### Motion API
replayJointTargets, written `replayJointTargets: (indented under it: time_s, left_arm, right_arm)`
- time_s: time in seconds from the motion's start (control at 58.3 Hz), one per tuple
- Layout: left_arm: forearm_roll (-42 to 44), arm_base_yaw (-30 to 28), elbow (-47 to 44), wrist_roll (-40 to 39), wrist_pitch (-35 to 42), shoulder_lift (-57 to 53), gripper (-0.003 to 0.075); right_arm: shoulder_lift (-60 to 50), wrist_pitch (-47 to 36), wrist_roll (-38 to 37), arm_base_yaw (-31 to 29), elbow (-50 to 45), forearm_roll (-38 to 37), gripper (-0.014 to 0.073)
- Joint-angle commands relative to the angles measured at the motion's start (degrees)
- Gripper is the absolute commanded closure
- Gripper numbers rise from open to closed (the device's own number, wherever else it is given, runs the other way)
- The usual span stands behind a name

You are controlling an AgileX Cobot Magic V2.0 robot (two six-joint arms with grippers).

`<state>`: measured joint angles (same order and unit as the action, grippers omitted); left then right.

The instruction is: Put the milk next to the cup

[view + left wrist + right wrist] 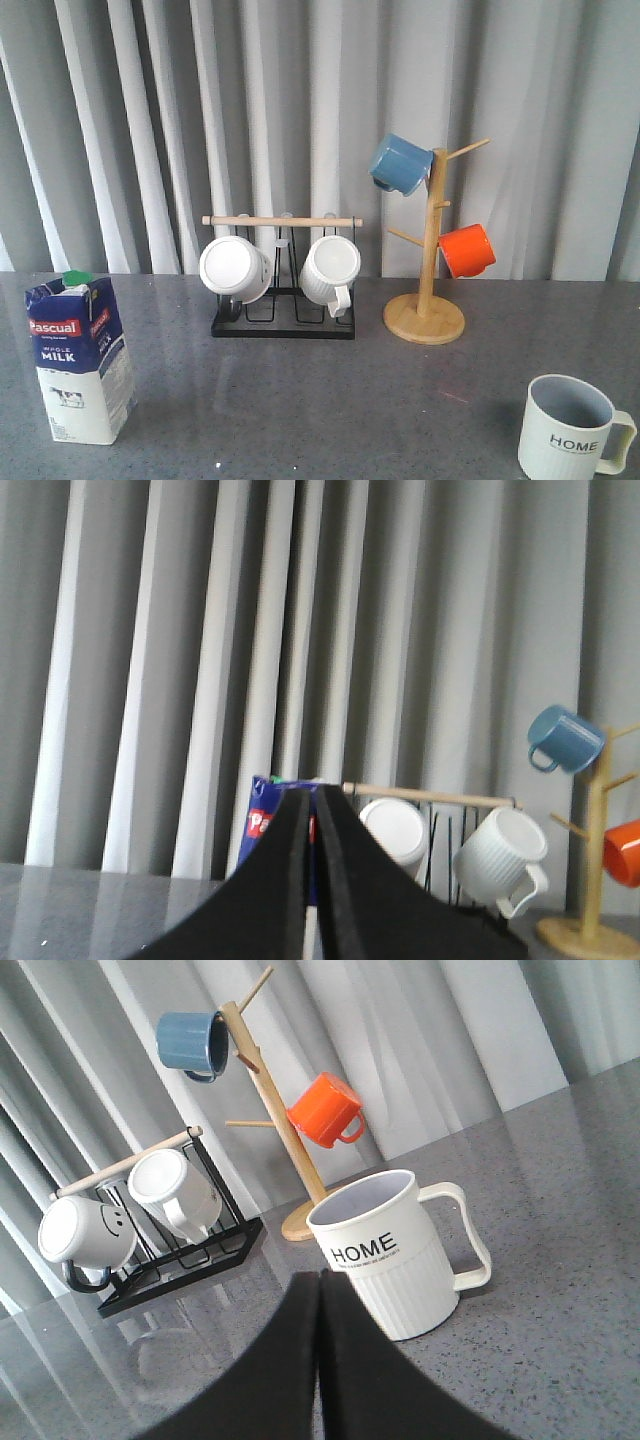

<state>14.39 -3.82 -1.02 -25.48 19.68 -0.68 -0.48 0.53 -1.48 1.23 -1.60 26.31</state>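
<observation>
The milk [79, 358] stood upright near the front-left edge of the grey desk [300, 400], a tall blue-and-white carton with a green round cap, a red "Pascual" label, the word "MILK" and a small cow picture low on its face. The cup [572, 430] sat well apart from it at the front-right corner, close to the desk's near edge — pale and smooth-sided, grey inside, "HOME" in black, its handle turned to the right. Between the two lay a broad bare stretch of desk.

Toward the back, in front of the pleated curtain [150, 120], a black wire rack [283, 305] with a wooden bar held two white mugs [330, 270] on their sides. Just right of it a wooden mug tree [428, 260] carried a blue mug [400, 164] high up and an orange mug [467, 250] lower down.

In the left wrist view the left claw [312, 880] had its black fingers pressed together with only a thin seam between them, holding nothing, and the carton showed partly behind them. In the right wrist view the right claw [318, 1360] was likewise closed on nothing — the cup stood just beyond its tips, not touching.
</observation>
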Motion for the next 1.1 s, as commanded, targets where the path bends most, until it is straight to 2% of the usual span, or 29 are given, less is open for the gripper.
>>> replayJointTargets:
  time_s: [0.0,0.12,0.189,0.343,0.412,0.498,0.618,0.721,0.824,0.875,0.978,1.081]
  left_arm:
    - [-0.26,-0.07,1.42,-2.85,6.52,-0.72,0.0715]
    - [-0.26,-0.07,1.53,-2.85,7.25,-0.72,0.0682]
    - [-0.26,-0.07,2.76,-5.78,5.36,-0.72,0.065]
    - [-0.2,-0.07,7.97,-12.29,-1.25,-0.67,0.0536]
    - [-0.27,-0.07,10.16,-14.11,-1.74,-0.67,0.0461]
    - [-0.27,-0.07,11.7,-17.07,-1.65,-0.67,0.0365]
    - [-0.27,-0.07,11.88,-19.14,-1.09,-0.67,0.0262]
    - [-0.27,-0.07,12.02,-19.21,-1.01,-0.67,0.0198]
    - [0.08,-0.07,13.17,-19.06,-1.5,0.03,0.0185]
    - [3.04,-0.07,15.18,-19.04,-3.39,1.03,0.0185]
    - [10.8,-0.02,21.46,-19.04,-10.41,5.56,0.0185]
    - [13.93,-0.02,27.44,-18.89,-16.89,11.57,0.0185]
  right_arm:
    - [0.54,-4.1,0.31,-0.21,1.1,0.7,0.0598]
    - [1.9,-2.11,2.65,-0.21,7.51,-0.48,0.0588]
    - [4.43,0.54,4.65,-0.21,11.94,-1.71,0.0571]
    - [12.27,5.3,11.05,-0.21,22.27,-1.9,0.0468]
    - [15.73,6.86,12.19,-0.21,25.69,-1.84,0.0388]
    - [19.04,6.67,12.11,-0.21,27.62,-1.09,0.0234]
    - [22.01,2.0,11.76,-0.21,27.61,0.5,0.0009]
    - [22.9,-4.02,11.69,-0.21,27.61,0.68,-0.0101]
    - [23.24,-4.21,12.17,-0.21,28.66,0.07,-0.0111]
    - [24.13,-2.46,13.3,-0.21,30.12,-0.71,-0.0103]
    - [27.96,3.08,17.31,-0.21,35.8,-3.28,-0.0077]
    - [33.87,8.96,18.81,-0.4,42.64,-9.05,-0.0036]
